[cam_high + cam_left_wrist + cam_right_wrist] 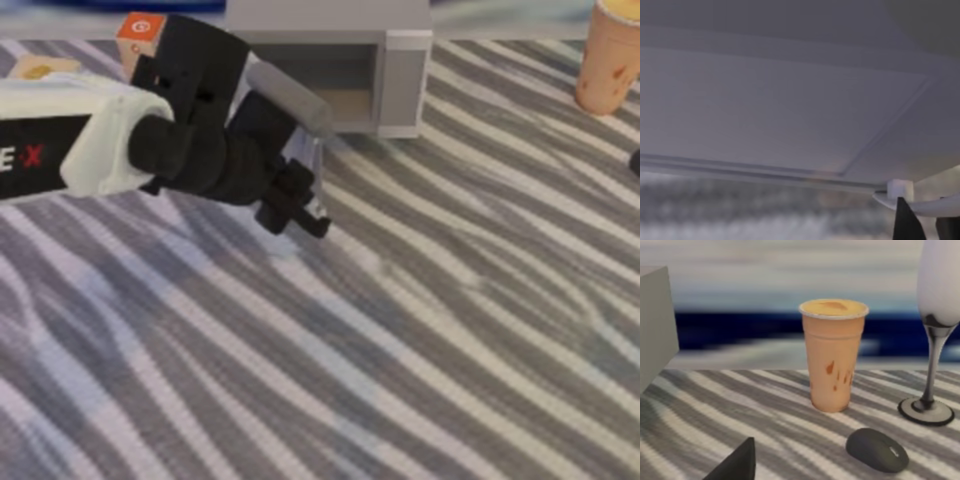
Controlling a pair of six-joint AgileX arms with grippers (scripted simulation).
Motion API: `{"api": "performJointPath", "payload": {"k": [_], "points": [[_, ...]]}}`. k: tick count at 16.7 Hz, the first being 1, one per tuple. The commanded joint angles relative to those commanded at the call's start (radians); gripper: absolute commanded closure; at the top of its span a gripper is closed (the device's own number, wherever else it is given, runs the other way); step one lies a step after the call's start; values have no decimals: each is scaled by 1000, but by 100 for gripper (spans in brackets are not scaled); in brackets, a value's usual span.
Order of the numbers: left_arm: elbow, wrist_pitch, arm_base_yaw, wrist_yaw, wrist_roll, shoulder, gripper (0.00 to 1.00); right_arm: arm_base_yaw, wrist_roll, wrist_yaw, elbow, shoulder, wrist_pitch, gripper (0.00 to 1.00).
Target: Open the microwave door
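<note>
The silver-grey microwave (pixel 400 75) stands at the back middle of the table with its cavity showing. The microwave door (pixel 290 95) is swung out toward the front left. In the left wrist view the door (pixel 780 110) fills most of the picture, with its pale handle (pixel 900 189) along one edge. My left gripper (pixel 300 212) is at the door's free edge, its dark fingertips (pixel 905 222) shut on the handle. My right gripper (pixel 740 465) stays parked off the table's right side, out of the top view.
An orange cup (pixel 610 55) stands at the back right, with a dark mouse (pixel 877 450) and a wine glass (pixel 935 330) near it. An orange-topped cube (pixel 140 30) sits at the back left behind my left arm. Striped cloth covers the table.
</note>
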Motion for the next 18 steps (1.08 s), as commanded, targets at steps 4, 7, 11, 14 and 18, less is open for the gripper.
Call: {"api": "performJointPath", "payload": {"k": [4, 7, 11, 14, 18], "points": [[0, 0, 0, 0, 0, 0, 100, 0, 0, 0, 0, 0, 0, 0], [0, 0, 0, 0, 0, 0, 100, 0, 0, 0, 0, 0, 0, 0], [-3, -2, -6, 9, -2, 0, 100, 0, 0, 0, 0, 0, 0, 0], [-6, -10, 10, 29, 31, -6, 100, 0, 0, 0, 0, 0, 0, 0], [-10, -20, 28, 50, 67, -11, 100, 0, 0, 0, 0, 0, 0, 0]]}}
